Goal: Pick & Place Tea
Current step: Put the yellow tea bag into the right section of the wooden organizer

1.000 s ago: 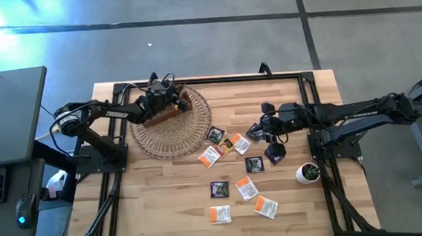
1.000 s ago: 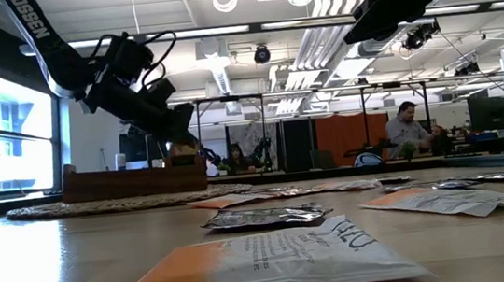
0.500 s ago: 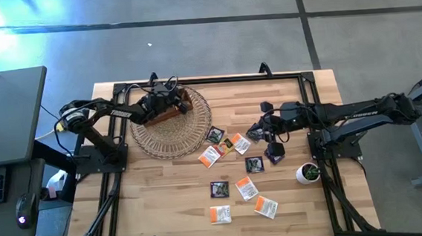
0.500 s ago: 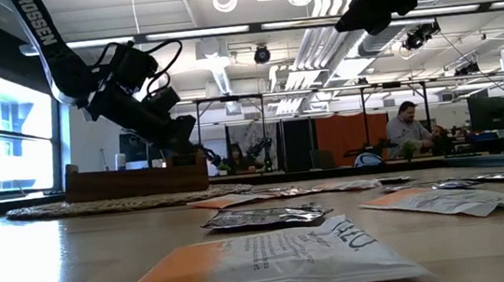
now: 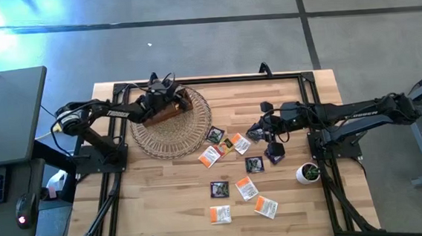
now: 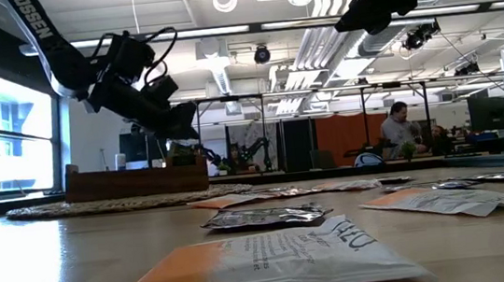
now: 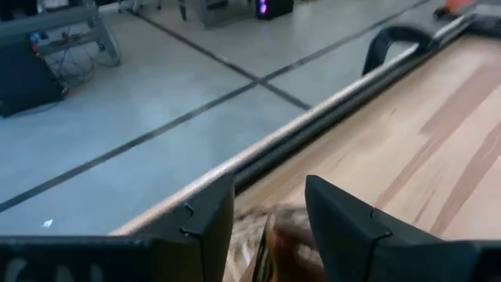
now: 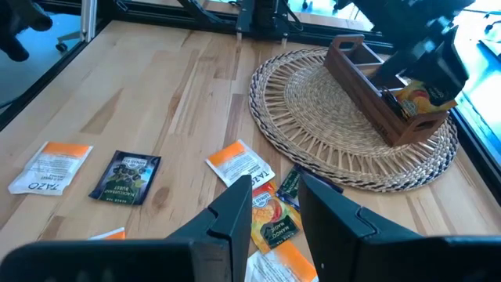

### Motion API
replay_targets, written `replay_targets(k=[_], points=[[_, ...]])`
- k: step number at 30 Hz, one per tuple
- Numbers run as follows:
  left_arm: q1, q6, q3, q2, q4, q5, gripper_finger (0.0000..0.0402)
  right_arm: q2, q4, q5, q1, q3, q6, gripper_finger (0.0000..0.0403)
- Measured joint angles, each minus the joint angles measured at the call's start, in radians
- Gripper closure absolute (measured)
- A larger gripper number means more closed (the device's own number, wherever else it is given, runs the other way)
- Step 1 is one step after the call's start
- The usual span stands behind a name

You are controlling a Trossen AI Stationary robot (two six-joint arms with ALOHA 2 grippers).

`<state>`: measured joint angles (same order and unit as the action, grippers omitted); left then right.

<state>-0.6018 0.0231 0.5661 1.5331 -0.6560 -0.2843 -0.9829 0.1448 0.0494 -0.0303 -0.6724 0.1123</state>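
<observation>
1. Left gripper (image 5: 178,99) hangs over the brown wooden divided box (image 5: 167,110), which sits on the round woven wicker mat (image 5: 174,139) at the far left of our light wooden table (image 5: 156,189).
2. From the right wrist view, we see a yellow-orange tea sachet (image 8: 423,96) between this gripper's fingers, just above the box's end compartment, so we read it as releasing that sachet.
3. Our left wrist view shows its two dark fingers (image 7: 205,221) apart with something brownish between them, too blurred for us to name.
4. Right gripper (image 5: 255,133) hovers above the table's middle, right of the mat, over the cluster of sachets; its fingers (image 8: 233,213) stand slightly apart with nothing between them, so we call it released.
5. Below it lies a bright orange-printed sachet (image 8: 269,211), beside a white sachet with orange print (image 8: 238,167) and a little apart from the mat's edge.
6. More tea sachets lie loose on the table: a dark purple-black one with green print (image 5: 220,189), white-and-orange ones (image 5: 220,215) (image 5: 265,206) near the front edge, and another dark one (image 5: 254,165) in the middle.
7. In the low view, a white-and-orange sachet (image 6: 269,261) lies nearest us, flat on the wood.
8. A small white pot with a green plant (image 5: 308,174) stands at the table's right side, well apart from the mat.
9. Beyond the table, a person (image 6: 400,135) shows in the room.
</observation>
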Motion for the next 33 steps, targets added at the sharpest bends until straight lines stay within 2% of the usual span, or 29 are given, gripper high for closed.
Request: replay_targets(k=[8,11,15,18,20,24,27,33], points=[[0.000,0.000,0.036,-0.016,0.033,0.028,0.0244,0.000,0.000,0.018,0.000,0.000,0.000,0.0300],[0.000,0.001,0.045,-0.016,0.128,-0.019,0.0254,0.000,0.000,0.018,0.000,0.000,0.000,0.0299],[0.000,0.016,0.049,-0.016,0.232,-0.073,0.0306,0.000,0.000,0.018,0.000,0.000,0.000,0.0299],[0.000,0.026,0.049,-0.016,0.248,-0.059,0.0370,0.000,0.000,0.018,0.000,0.000,0.000,0.0299],[0.000,0.027,0.049,-0.016,0.244,-0.035,0.0392,0.000,0.000,0.018,0.000,0.000,0.000,0.0299],[0.004,0.026,0.049,-0.016,0.239,-0.038,0.0386,0.000,0.000,0.018,0.000,0.000,0.000,0.0299],[0.019,0.013,0.049,-0.017,0.239,-0.040,0.0398,0.000,0.001,0.018,0.000,0.000,0.000,0.0299],[0.092,0.000,0.049,-0.026,0.272,-0.044,0.0400,0.000,0.008,0.018,0.000,0.000,-0.008,0.0300]])
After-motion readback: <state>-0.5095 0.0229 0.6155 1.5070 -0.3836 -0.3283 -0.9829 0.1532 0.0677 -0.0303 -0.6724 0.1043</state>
